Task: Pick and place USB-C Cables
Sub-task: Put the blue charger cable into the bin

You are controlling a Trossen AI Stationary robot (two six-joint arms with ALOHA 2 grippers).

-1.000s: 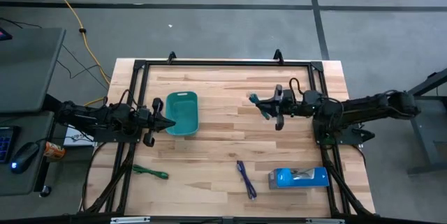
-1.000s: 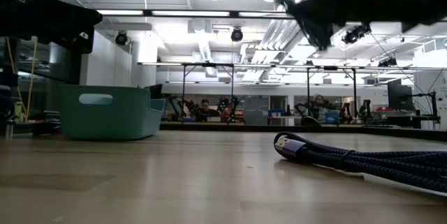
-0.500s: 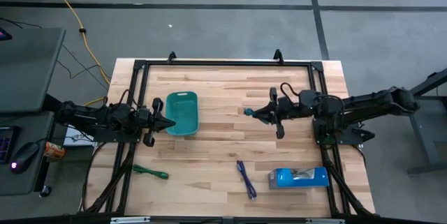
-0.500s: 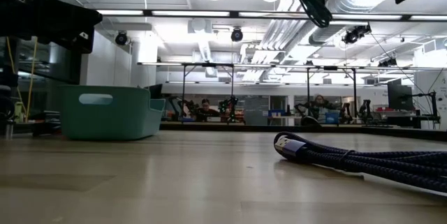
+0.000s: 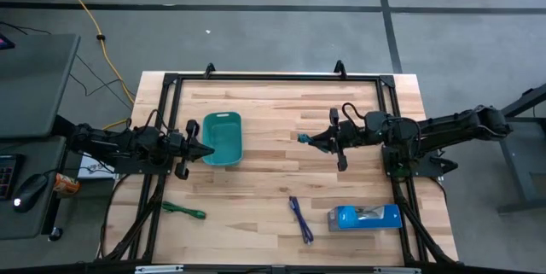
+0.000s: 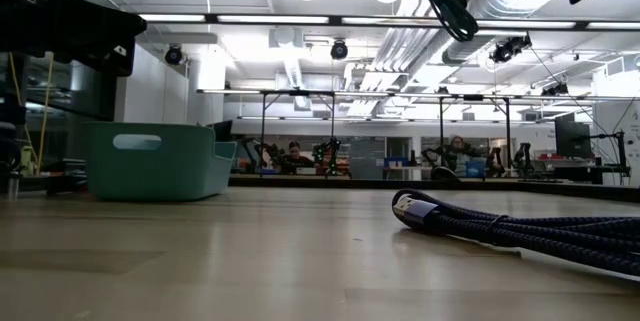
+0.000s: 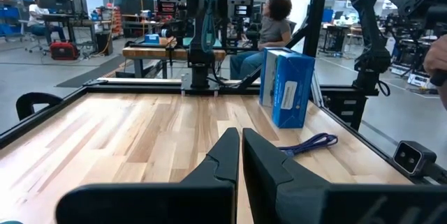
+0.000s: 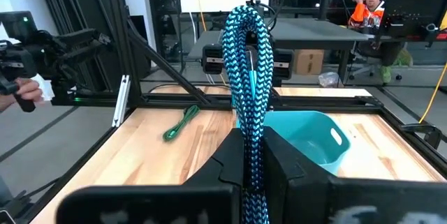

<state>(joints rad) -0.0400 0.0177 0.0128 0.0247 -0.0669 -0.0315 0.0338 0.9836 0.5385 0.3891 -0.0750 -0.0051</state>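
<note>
Since a second ago, the right end effector has swung toward the tray and lifted the light blue cable partly out of the low view; in the last half second nothing much moved.

The desk is the biggest thing. The teal tray sits on it, well apart from the right end effector and straight ahead of it, and just in front of the left end effector. The blue box lies near the desk edge, off to the side of the right arm.

The right end effector is pinching the light blue cable, which stands up in a tall loop between its fingers, above the desk. The left end effector waits beside the tray with its fingers pressed together and nothing in them.

The purple cable lies flat on the desk near the box. The green cable lies flat near the left arm's side, well apart from both end effectors.
</note>
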